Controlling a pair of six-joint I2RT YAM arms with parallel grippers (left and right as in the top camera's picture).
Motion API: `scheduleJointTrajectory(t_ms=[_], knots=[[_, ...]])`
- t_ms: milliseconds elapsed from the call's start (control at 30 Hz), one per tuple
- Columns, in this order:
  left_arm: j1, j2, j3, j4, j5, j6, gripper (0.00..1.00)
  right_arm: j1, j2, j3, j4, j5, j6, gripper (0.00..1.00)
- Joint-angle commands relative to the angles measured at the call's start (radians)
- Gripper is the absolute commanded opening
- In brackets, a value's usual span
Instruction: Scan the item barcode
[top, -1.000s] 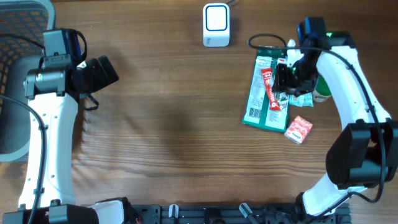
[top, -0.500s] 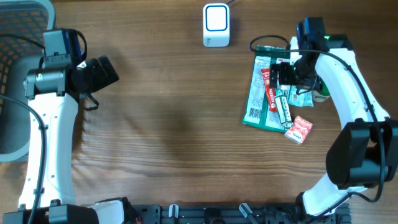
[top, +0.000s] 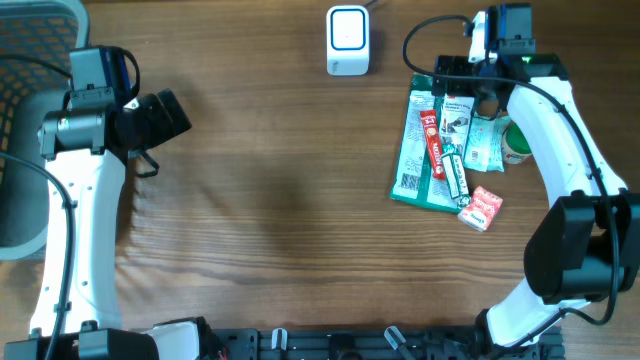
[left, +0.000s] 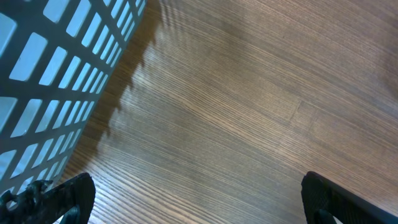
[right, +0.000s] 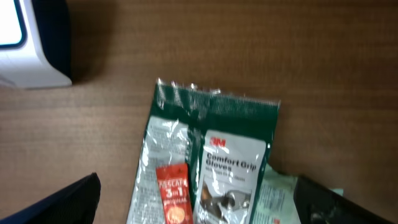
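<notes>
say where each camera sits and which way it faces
overhead: above the table, looking straight down; left arm and right arm show
left wrist: on left arm, facing down at wood and mesh basket; left claw tips show
right wrist: on right arm, facing down at glove packet; right claw tips show
shared: overhead and right wrist both see scanner and glove packet

You're looking at a brown wooden table (top: 300, 200) with grain running across the overhead frame. At the upper left of that frame sits a latticed basket (top: 40, 30), its pale rim curving down the left edge. In the left wrist view the basket (left: 50, 62) fills the upper left corner, dark bars around light openings, and throws a jagged shadow onto the tabletop (left: 249, 112) just beside it. Along the overhead frame's bottom edge you'll see a black rail (top: 330, 345).
</notes>
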Motion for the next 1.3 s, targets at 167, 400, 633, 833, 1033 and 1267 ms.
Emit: scheduleJointTrajectory(t_ms=[167,400,633,833,1033,1267], knots=[[0.004,0.005,0.013,0.003,0.004,-0.002,1.00,0.004,0.011,0.016,0.017,0.014,0.000,1.00],[0.004,0.005,0.013,0.003,0.004,-0.002,1.00,0.004,0.011,0.016,0.017,0.014,0.000,1.00],[0.004,0.005,0.013,0.003,0.004,-0.002,1.00,0.004,0.011,0.016,0.016,0.014,0.000,1.00],[0.004,0.005,0.013,0.003,0.004,-0.002,1.00,0.004,0.011,0.016,0.016,0.014,0.000,1.00],[0.004,0.005,0.013,0.003,0.004,-0.002,1.00,0.004,0.011,0.016,0.017,0.014,0.000,1.00],[0.004,0.005,0.013,0.003,0.004,-0.002,1.00,0.006,-0.058,0.000,0.012,0.014,-0.002,0.99]])
